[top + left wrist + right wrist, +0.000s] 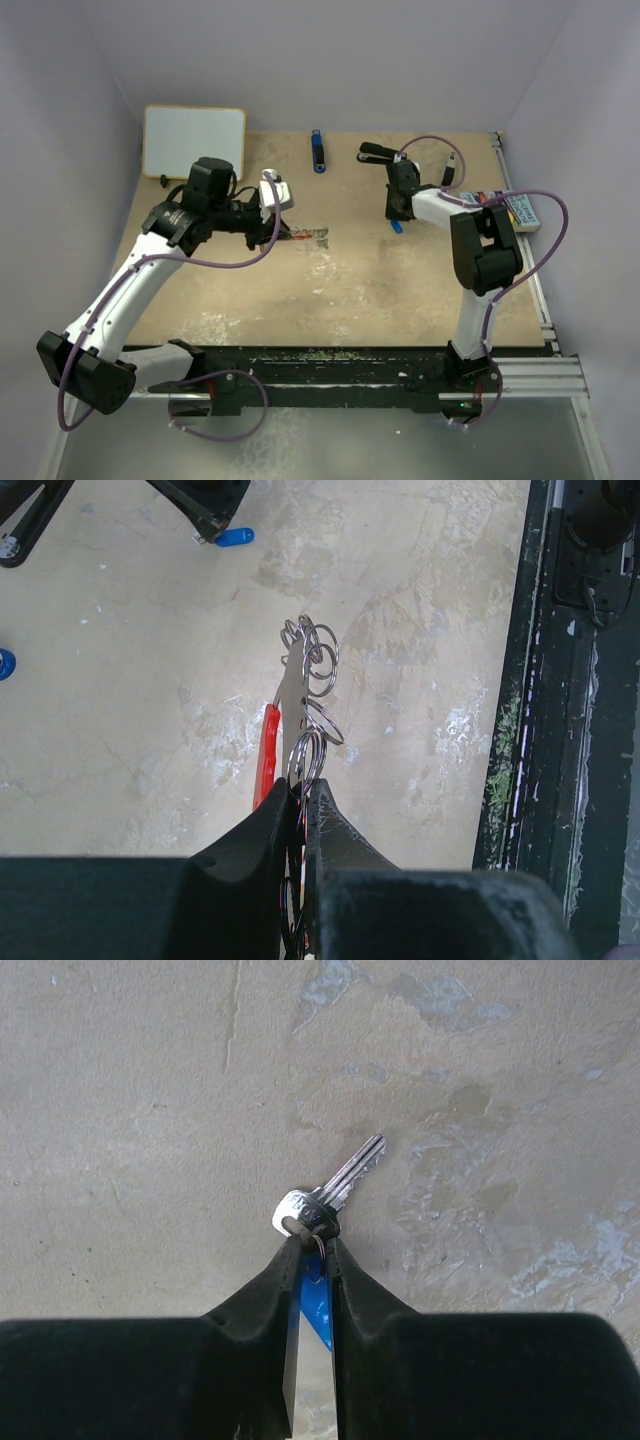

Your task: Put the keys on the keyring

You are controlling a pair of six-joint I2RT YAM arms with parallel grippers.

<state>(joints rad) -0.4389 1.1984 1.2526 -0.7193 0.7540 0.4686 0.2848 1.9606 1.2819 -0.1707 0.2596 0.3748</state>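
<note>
red keyring [266, 755]: we see its clip and silver rings sticking out above the tan table [120, 730], beyond the left gripper [303, 792].
left gripper: closed tight on the rings.
right gripper [312, 1245]: we see it pinching a silver key [350, 1175] by its head, the blue tag [316, 1305] between the fingers.

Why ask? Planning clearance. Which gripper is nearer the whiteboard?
Left. The left gripper, holding the keyring, is diagonally right of the whiteboard; the right gripper, holding a key, is much farther right.
</note>
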